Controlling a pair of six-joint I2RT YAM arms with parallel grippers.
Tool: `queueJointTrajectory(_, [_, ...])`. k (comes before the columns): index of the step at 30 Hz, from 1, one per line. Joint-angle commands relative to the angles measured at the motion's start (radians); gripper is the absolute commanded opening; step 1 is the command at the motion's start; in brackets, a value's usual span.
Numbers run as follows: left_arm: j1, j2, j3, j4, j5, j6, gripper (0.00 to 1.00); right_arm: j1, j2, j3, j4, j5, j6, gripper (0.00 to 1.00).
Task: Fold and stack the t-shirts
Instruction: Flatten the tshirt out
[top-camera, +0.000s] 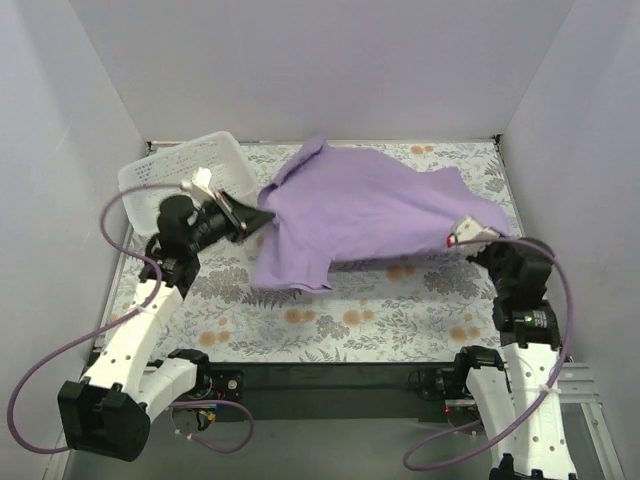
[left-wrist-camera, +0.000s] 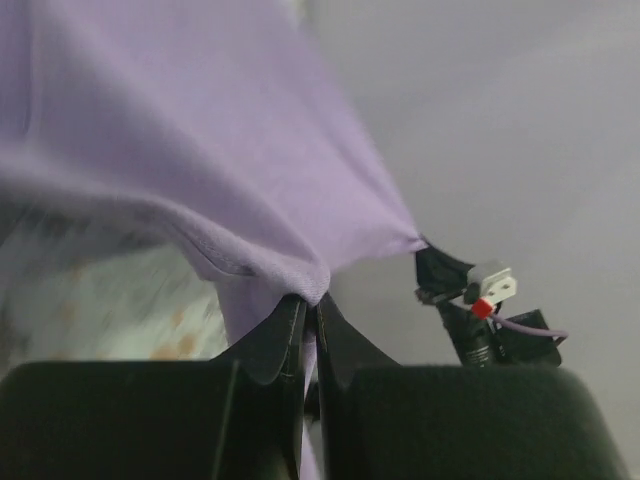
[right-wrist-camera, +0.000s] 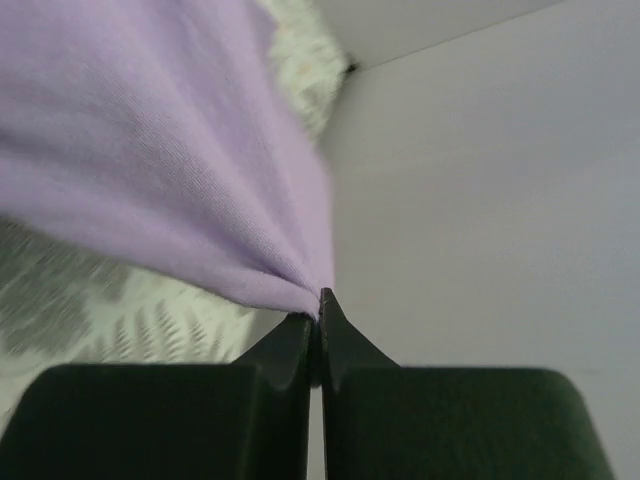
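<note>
One lavender t-shirt (top-camera: 370, 205) hangs stretched above the floral tabletop (top-camera: 350, 320), just right of the white basket (top-camera: 175, 165). The left gripper (top-camera: 262, 217) is clamped on the shirt's edge nearest the basket. The right gripper (top-camera: 455, 240) is clamped on the edge farthest from the basket. A loose part of the shirt droops near the basket side.

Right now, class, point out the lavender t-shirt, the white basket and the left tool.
lavender t-shirt (top-camera: 370, 210): top external view, middle of the stretched fabric.
white perforated basket (top-camera: 175, 165): top external view, its bare floor.
left tool (left-wrist-camera: 310, 305): left wrist view, between its fingertips, shut on the t-shirt.
</note>
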Motion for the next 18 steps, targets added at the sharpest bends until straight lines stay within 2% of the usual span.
queueJointTrajectory(1, [-0.009,-0.042,-0.253,-0.188,0.168,0.009,0.0,-0.005,-0.134,-0.15,-0.142,-0.012,-0.148,0.01])
queueJointTrajectory(3, [-0.017,-0.09,-0.314,-0.331,0.184,0.041,0.0,-0.005,-0.194,-0.208,-0.271,-0.058,-0.223,0.04])
queueJointTrajectory(4, [-0.017,-0.107,-0.342,-0.384,0.179,0.059,0.09,-0.005,-0.208,-0.219,-0.303,-0.074,-0.255,0.11])
queueJointTrajectory(5, [-0.017,-0.122,-0.339,-0.495,0.141,0.099,0.23,-0.005,-0.215,-0.223,-0.364,-0.078,-0.269,0.23])
queueJointTrajectory(6, [-0.017,-0.146,-0.325,-0.542,0.124,0.122,0.32,-0.005,-0.215,-0.225,-0.383,-0.08,-0.277,0.43])
queueJointTrajectory(7, [-0.017,-0.154,-0.284,-0.577,0.106,0.14,0.39,-0.005,-0.211,-0.221,-0.392,-0.083,-0.277,0.56])
queueJointTrajectory(8, [-0.017,-0.156,-0.253,-0.617,0.049,0.174,0.5,-0.005,-0.205,-0.214,-0.403,-0.087,-0.277,0.68])
queueJointTrajectory(9, [-0.017,-0.157,-0.227,-0.661,0.031,0.188,0.53,-0.005,-0.185,-0.195,-0.405,-0.097,-0.274,0.8])
queueJointTrajectory(12, [-0.017,-0.145,-0.146,-0.653,-0.02,0.226,0.57,-0.005,-0.118,-0.126,-0.406,-0.156,-0.234,0.9])
queueJointTrajectory(15, [-0.017,-0.11,-0.104,-0.593,-0.039,0.272,0.59,-0.005,-0.014,-0.044,-0.403,-0.242,-0.137,0.92])
queueJointTrajectory(18, [-0.017,-0.038,-0.123,-0.51,-0.049,0.32,0.6,-0.005,0.124,0.009,-0.403,-0.398,0.054,0.92])
